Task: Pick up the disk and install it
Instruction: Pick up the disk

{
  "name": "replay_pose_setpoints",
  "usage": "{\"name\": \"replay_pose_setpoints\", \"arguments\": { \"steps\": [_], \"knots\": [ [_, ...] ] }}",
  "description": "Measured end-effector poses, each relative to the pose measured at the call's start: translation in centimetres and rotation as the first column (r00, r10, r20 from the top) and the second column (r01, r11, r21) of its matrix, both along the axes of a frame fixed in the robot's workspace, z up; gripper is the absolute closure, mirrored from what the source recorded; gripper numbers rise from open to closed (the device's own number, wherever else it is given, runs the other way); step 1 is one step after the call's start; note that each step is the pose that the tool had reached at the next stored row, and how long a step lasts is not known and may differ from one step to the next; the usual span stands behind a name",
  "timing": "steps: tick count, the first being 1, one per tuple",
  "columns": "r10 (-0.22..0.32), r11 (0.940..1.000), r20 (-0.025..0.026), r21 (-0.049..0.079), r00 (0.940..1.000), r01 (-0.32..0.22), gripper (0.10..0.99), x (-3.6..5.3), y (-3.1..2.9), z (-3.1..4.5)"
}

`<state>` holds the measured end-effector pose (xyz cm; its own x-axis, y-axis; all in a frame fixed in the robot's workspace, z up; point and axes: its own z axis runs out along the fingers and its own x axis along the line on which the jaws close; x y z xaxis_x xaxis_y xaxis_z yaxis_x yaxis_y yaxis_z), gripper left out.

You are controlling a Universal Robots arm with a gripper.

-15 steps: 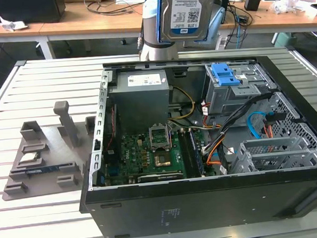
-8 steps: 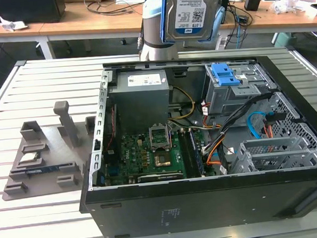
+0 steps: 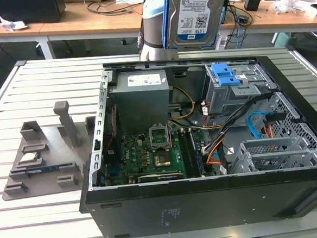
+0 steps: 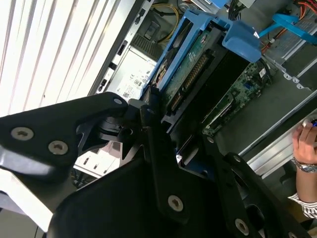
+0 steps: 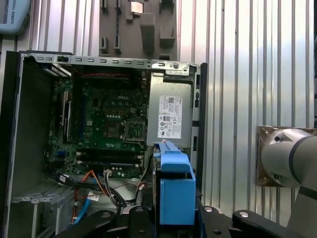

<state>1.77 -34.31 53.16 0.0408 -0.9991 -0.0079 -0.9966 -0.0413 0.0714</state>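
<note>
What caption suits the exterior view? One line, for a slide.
The arm holds the disk upright over the open computer case, not yet installed.

In the exterior view, a pale slatted metal counter spans the lower frame; wooden desks strewn with cables line the top edge.

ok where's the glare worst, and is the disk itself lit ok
Second wrist view: the slatted table is washed out to near white, the gripper is very dark, and the disk between them is readable. Exterior view: the disk's label is evenly lit, the computer case shaded inside. First wrist view: even light, no strong glare.
</note>
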Motion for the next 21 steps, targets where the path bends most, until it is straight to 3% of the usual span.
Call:
{"name": "replay_pose_setpoints", "arguments": {
  "steps": [3,4,10,21],
  "knots": [
    [0.000,1.0000,0.0000,0.000,1.0000,0.000,0.722,0.00,-0.42,-0.01],
    [0.000,1.0000,0.0000,0.000,1.0000,0.000,0.722,0.01,-0.90,-0.01],
    [0.000,1.0000,0.0000,0.000,1.0000,0.000,0.722,0.01,-2.11,-0.03],
    [0.000,1.0000,0.0000,0.000,1.0000,0.000,0.722,0.02,-3.39,-0.05]
  ]
}}
